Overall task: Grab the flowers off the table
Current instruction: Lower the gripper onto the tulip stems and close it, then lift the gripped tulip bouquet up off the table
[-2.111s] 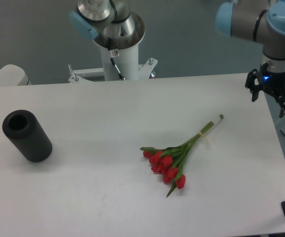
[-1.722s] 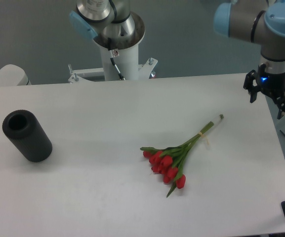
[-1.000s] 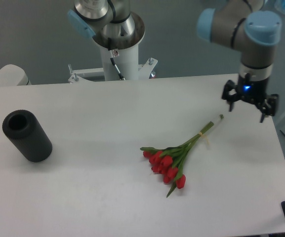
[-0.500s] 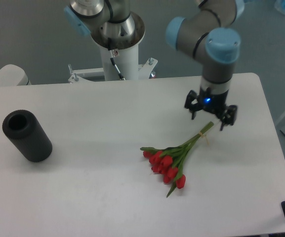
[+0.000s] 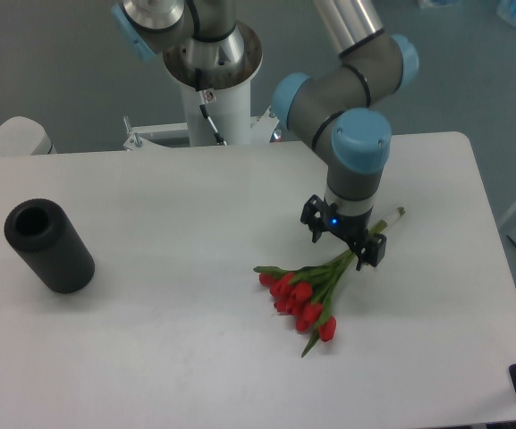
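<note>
On the white bench (image 5: 195, 197), we see the flowers (image 5: 316, 284) lying flat, buds toward 7 o'clock, end effector (image 5: 342, 240) spread wide over the stems, gripping nothing, black cylinder (image 5: 49, 247) well apart at 9 o'clock.

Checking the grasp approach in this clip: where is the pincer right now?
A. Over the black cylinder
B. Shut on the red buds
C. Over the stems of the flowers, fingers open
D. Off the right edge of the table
C: the pincer hangs open above the green stems of the flowers, far from the black cylinder.
</note>
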Tool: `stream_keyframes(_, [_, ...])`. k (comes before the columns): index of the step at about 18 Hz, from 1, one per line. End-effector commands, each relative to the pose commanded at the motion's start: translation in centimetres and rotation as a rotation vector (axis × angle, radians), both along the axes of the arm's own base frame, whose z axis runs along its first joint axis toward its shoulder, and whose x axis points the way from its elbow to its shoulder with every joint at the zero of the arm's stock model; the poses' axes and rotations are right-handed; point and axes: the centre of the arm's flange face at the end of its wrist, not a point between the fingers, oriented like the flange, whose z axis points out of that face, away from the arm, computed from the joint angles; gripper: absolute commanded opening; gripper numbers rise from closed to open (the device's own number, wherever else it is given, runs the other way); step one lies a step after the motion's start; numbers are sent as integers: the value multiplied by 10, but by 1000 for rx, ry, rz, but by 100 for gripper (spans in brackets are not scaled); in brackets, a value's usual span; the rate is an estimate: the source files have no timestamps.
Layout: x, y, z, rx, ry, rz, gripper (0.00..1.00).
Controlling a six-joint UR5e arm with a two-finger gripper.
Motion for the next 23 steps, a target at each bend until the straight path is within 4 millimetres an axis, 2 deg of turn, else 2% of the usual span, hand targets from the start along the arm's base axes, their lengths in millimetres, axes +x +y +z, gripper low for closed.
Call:
stream_keyframes(8, [-5,-6,-14,-5,-17,85,100])
stream_keyframes(13, [-19,-11,-16,3,-19,176,100])
stream_keyframes(16, [-21,-8,-31,-10,-36,176,100])
stream_keyframes(19, [-20,-10,-38,-14,-39,173,99])
stream_keyframes(20, [-21,-10,-38,-14,-39,175,85])
stream_keyframes(22, [-23,-8,-35,-9,-35,169,36])
stream_keyframes(23, [-25,-7,-31,-5,-27,162,24])
